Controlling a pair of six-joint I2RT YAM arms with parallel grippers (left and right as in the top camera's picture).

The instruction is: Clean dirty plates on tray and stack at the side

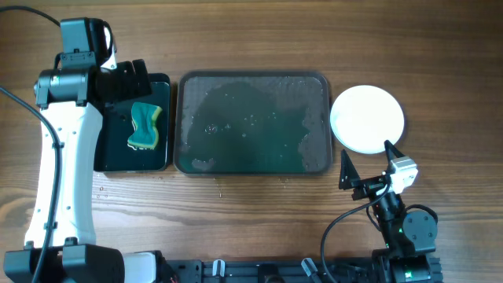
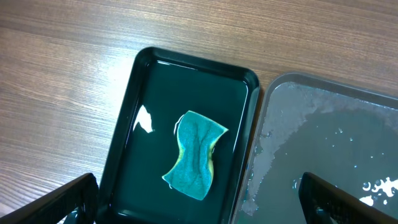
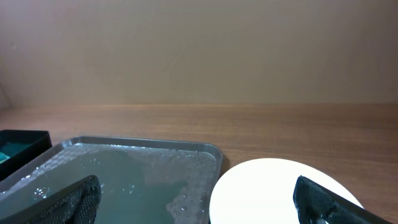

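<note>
The tray (image 1: pixel 253 77) sits in the middle of the overhead frame, long axis running left to right. It is wet and filmy, and there is no plate on it! The plates (image 1: pixel 367 119) are at centre right, just off the tray's right-hand end. A clean white one shows on top, and I cannot tell how many lie beneath it. The right gripper (image 1: pixel 368 163) hangs just below that stack with its fingers spread wide and nothing between them, so the plates lie directly ahead of it, toward the top of the frame. It is clearly the nearer arm. At upper left, the left gripper (image 1: pixel 132 85) hovers over the black tub (image 1: pixel 167 118), fingers spread, with the teal sponge (image 1: pixel 145 126) lying loose below. The washing looks all but done.
</note>
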